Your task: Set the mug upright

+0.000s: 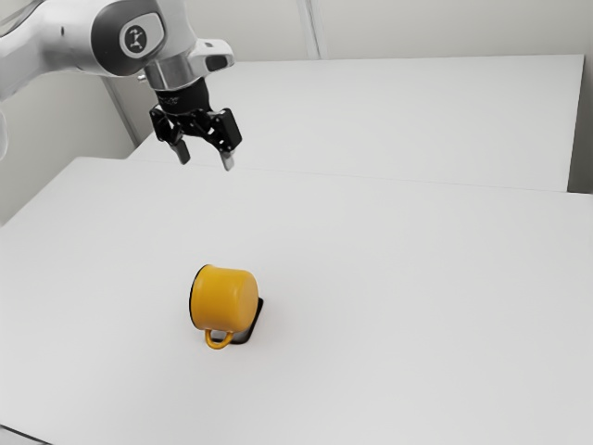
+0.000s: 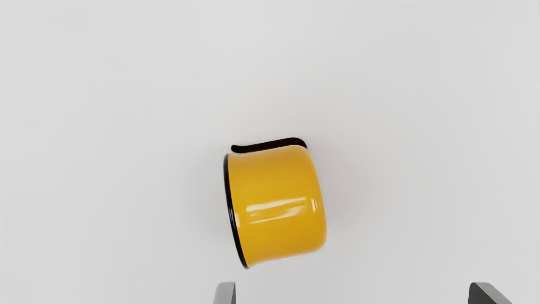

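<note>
"Where's the mug?"

"The yellow mug lies on its side on the surface, left of centre in the exterior view's lower half. The hand is well above it, apart from it."

"And from the wrist?"

"The mug is just beyond the fingertips, nearer one finger's line than the other's. Its black rim runs along the mouth end, and a dark edge peeks out alongside the body. I can't tell what that belongs to."

"What does the exterior view add?"

"The yellow handle at the mug's lower side, and the mouth facing that view's left."

"Is the hand holding anything?"

"No, its fingers stand wide apart with nothing gripped."

"And the arm?"

"It comes in at the upper left, bent so the hand points down."
</note>
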`<action>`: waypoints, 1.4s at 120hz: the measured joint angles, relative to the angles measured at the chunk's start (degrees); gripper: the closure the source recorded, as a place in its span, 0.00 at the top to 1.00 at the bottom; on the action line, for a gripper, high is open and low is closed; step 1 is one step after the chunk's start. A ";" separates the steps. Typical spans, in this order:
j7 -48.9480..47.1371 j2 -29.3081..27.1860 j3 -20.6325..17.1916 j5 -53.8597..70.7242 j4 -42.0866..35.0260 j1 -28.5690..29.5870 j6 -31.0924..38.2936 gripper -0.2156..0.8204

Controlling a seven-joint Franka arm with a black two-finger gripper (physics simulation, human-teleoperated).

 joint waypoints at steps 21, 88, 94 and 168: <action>-0.04 -0.37 0.00 -0.12 -0.47 -0.43 -0.10 0.79; 1.99 -3.95 3.54 -6.07 -13.39 5.52 2.72 0.79; 2.71 -3.95 4.18 -6.97 -15.23 5.97 4.22 0.79; 11.91 -3.21 7.08 -17.81 -30.82 7.73 21.57 0.79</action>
